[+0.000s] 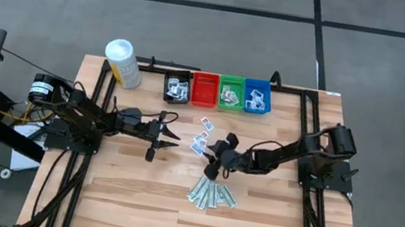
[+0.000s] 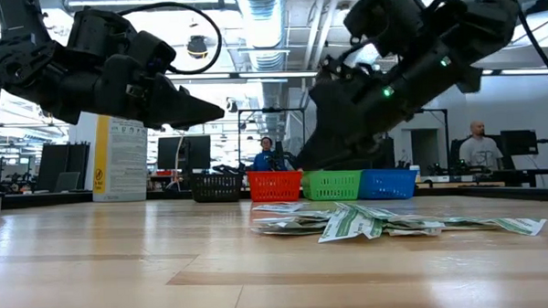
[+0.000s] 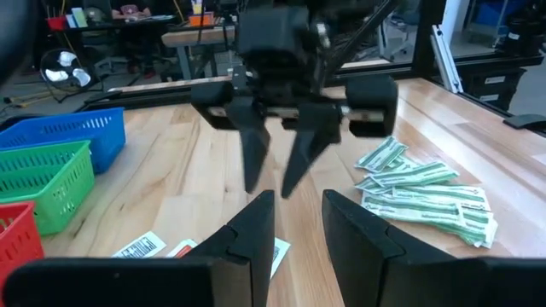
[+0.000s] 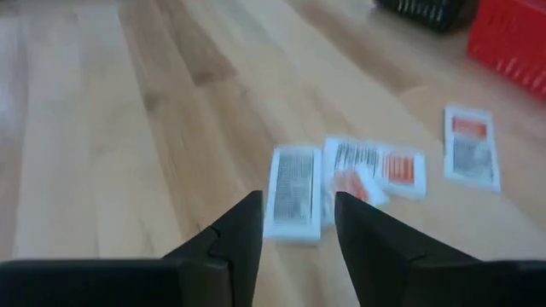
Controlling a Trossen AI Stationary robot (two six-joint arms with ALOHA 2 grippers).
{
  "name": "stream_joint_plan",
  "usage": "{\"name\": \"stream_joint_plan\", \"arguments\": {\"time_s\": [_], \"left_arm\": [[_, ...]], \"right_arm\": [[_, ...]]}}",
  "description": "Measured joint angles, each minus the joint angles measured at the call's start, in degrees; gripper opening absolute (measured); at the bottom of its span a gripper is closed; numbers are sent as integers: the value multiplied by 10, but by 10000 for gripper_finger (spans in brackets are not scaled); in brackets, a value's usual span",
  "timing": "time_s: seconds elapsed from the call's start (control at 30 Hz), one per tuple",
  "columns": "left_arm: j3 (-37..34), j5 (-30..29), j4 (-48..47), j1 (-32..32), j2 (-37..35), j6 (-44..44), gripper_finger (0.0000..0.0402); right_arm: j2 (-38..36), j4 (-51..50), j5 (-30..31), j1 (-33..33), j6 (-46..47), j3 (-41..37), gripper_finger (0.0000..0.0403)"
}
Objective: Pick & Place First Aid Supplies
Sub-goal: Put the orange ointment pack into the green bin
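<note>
**Two claws close over a thin, overlapping scatter**

Starting at the left: the left gripper (image 1: 168, 141) hangs above bare wood, just left of the white packets (image 1: 201, 140), its fingers spread and holding nothing. The arm reaches in low from the left edge, forearm nearly level, claw pointing toward the table's middle. I'd say the risk on this side is simple crowding: the two claws face each other across a short stretch of table, and if both push inward at once they could knock together over the packets.

In the middle lie the white squarish packets, some overlapping, with red and dark print. Being flat paper, they look hard to pinch singly; a closing claw may lift two at once or just slide one along the wood.

To the right, the right gripper (image 1: 218, 156) hovers over that scatter, tilted downward, fingers parted and empty; its wrist view shows the packets (image 4: 294, 193) directly ahead between its fingers. The arm stretches in from the right, elbow raised.

Below it lies the pile of pale-green strips (image 1: 213, 194), well clear of the left claw only. The bins (image 1: 218, 91) sit in a row at the far edge, some already holding packets, beside the white canister (image 1: 123, 63).
</note>
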Motion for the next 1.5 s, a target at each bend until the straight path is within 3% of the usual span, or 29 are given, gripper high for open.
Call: {"name": "stream_joint_plan", "arguments": {"time_s": [0.27,0.5,0.73,1.0,1.5], "left_arm": [[0,0,1,0,0,-4,102],[0,0,1,0,0,-4,102],[0,0,1,0,0,-4,102],[0,0,1,0,0,-4,102],[0,0,0,0,0,-4,102]], "right_arm": [[79,25,9,7,7,14,165],[121,21,10,7,-17,60,226],[122,-47,13,2,0,85,257],[123,-58,9,0,0,85,222],[124,-58,9,0,-4,83,97]]}}
